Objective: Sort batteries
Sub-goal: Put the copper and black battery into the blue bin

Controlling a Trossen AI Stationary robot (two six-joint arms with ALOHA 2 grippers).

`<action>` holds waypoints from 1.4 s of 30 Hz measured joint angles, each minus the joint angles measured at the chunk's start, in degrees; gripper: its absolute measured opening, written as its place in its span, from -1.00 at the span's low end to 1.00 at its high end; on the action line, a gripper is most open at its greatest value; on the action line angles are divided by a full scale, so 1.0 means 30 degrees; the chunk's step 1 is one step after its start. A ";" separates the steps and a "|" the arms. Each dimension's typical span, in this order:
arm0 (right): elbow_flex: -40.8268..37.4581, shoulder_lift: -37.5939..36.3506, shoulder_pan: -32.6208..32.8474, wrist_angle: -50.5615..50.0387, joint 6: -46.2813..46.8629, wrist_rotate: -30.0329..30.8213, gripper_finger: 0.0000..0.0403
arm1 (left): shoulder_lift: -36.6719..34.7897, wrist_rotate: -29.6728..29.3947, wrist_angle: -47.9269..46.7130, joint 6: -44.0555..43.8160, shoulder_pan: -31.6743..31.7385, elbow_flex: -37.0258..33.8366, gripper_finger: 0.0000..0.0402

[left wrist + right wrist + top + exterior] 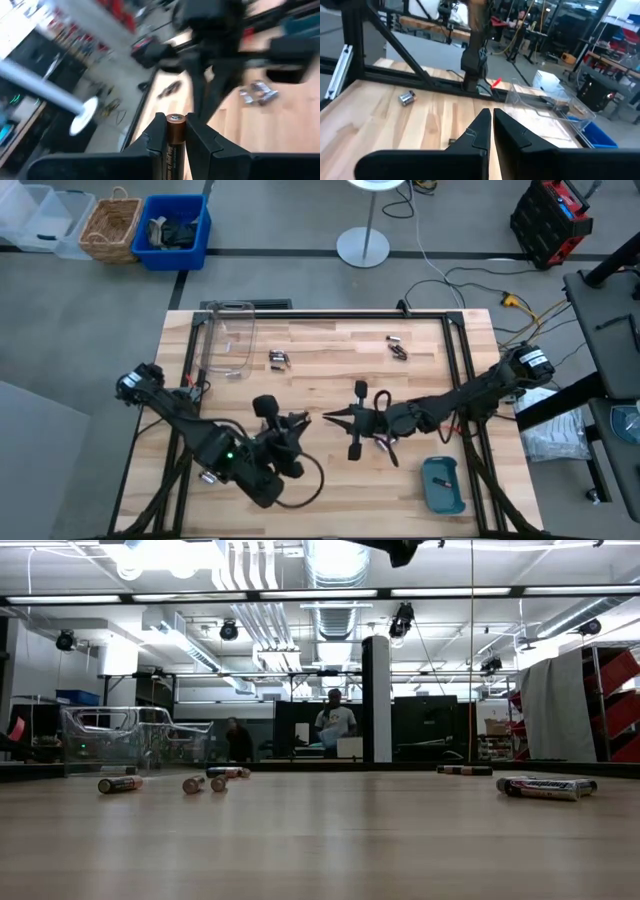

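My left gripper [175, 131] is shut on a black battery [174, 145] with a coppery end; in the high view it [300, 421] is at the table's middle, left of my right gripper [330, 418]. My right gripper [491, 119] is shut with nothing in it, and its tips face the left gripper. Loose batteries lie on their sides on the wood: a group [278, 359] near the clear plastic box [229, 340], a few [397, 346] at the far right, and some [385, 444] under the right arm. The teal tray [443, 485] is at the near right. My left gripper pinches the battery's long sides [174, 131] between its two fingers [156, 134]. The battery lies along the fingers, and its coppery end [175, 118] just passes the fingertips. Its rear end is hidden between the fingers. The low view shows no gripper at table height, so the battery is held clear of the wood.
In the low view batteries [120, 783] [545, 786] lie along the table's far half, with the clear box [135, 740] at the far left. A dark frame [330, 313] edges the table. Bins and a basket [110, 228] stand on the floor beyond it.
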 joint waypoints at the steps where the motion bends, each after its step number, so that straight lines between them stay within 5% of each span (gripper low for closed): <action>1: 0.0000 -0.0050 0.0009 -0.0445 -0.0132 0.0184 -0.94 | -0.0111 0.0856 0.0974 0.1320 0.0007 0.0000 -0.86; 6: -0.0022 -0.1080 0.0002 -0.4101 0.0334 0.3343 -0.94 | -0.0464 0.8371 0.5140 0.7435 0.0189 -0.0010 -0.86; 12: -0.0022 -0.3034 0.0427 -0.8185 0.2758 0.3884 -0.94 | -0.0544 1.0330 0.7856 1.0849 0.0858 -0.0355 -0.86; 20: -0.0248 -0.5563 0.2265 -1.1902 0.5338 0.3899 -0.94 | -0.0588 1.7898 1.0572 1.1962 0.3741 -0.2688 -0.88; 25: -0.0594 -0.5687 0.3345 -1.1920 0.5441 0.3899 -0.94 | -0.0752 1.9761 1.4383 1.2261 0.5030 -0.5718 -0.89; 31: -0.1265 -0.5501 0.3974 -1.1445 0.6319 0.3910 -0.94 | -0.2008 1.9816 1.9778 1.2289 0.5428 -0.9724 -0.89; 42: -0.2812 -0.4352 0.4173 -0.4237 0.2937 0.3862 -0.94 | -0.4024 1.8237 3.6739 1.2578 0.5408 -1.8477 -0.89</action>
